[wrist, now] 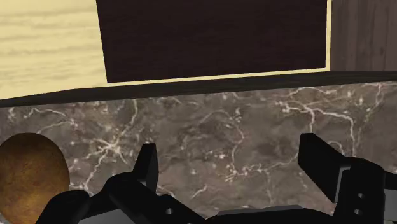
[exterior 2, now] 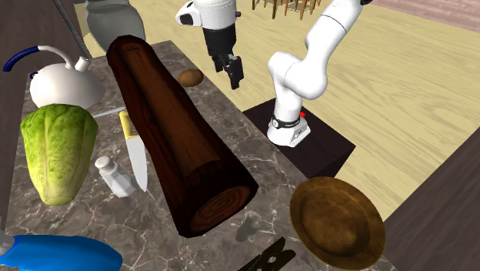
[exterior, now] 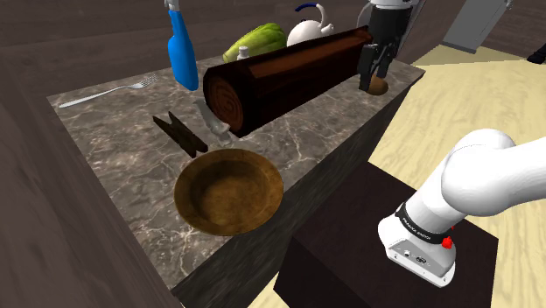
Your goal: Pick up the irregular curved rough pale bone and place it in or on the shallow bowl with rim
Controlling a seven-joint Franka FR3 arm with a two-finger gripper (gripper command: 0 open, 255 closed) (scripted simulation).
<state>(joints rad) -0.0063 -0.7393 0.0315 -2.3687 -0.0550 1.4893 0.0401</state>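
Observation:
The pale bone [exterior: 215,128] is a small greyish piece lying on the marble counter against the cut end of a big dark log [exterior: 289,74]; in the second exterior view the bone [exterior 2: 248,225] lies below that same log end. The shallow brown rimmed bowl [exterior: 229,191] [exterior 2: 336,221] stands near the counter's front edge, close to the bone. My gripper [exterior: 374,74] [exterior 2: 228,71] hangs open at the other end of the log, far from both. In the wrist view the gripper [wrist: 230,153] has only bare marble between its fingers.
A brown round lump [exterior: 378,85] [wrist: 28,175] lies just beside the gripper. Also on the counter [exterior: 131,175] are a clothespin [exterior: 179,133], a fork [exterior: 109,90], a blue bottle [exterior: 182,52], a lettuce [exterior 2: 58,150], a kettle [exterior 2: 61,81], a knife [exterior 2: 135,154] and a shaker [exterior 2: 114,175].

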